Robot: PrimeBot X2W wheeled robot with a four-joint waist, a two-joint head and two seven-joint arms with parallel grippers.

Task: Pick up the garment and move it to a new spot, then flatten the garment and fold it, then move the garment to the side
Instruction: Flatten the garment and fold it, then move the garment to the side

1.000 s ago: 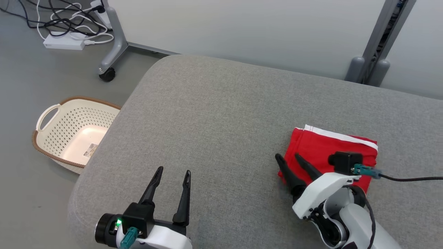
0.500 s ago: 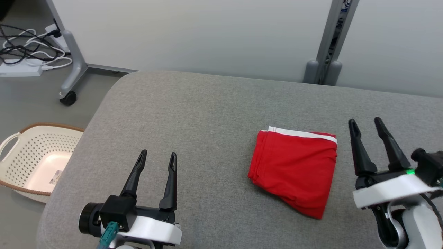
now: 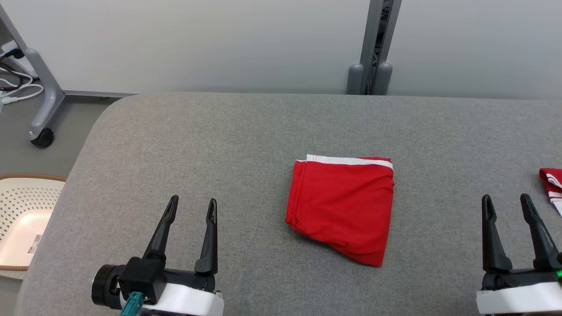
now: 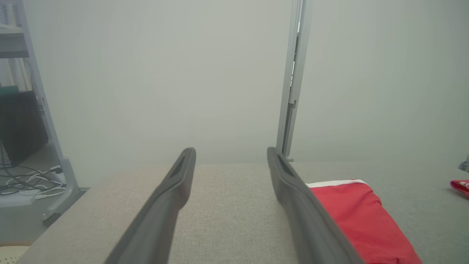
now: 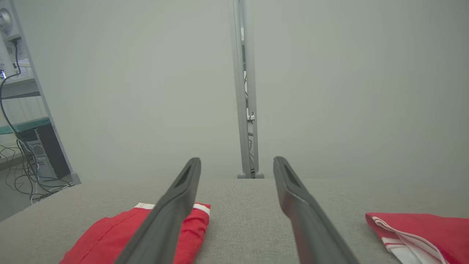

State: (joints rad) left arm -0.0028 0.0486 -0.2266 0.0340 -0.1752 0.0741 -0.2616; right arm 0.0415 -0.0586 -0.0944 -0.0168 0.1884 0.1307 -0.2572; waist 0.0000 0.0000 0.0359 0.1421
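The folded red garment (image 3: 342, 208) lies flat mid-table. Its long axis runs away from the robot and leans slightly, with the white-banded edge toward the wall (image 3: 197, 39) and a near corner pointing back. The table (image 3: 219, 140) has a grey fabric top and rounded corners. Behind it stands a grey post (image 3: 377, 44), a cream basket (image 3: 17, 219) sits on the floor at left, and a second red garment (image 3: 552, 182) lies at the right edge. The garment sits between the left gripper (image 3: 193, 201) and the right gripper (image 3: 505, 198), touching neither; both pairs of jaws are spread and hold nothing.
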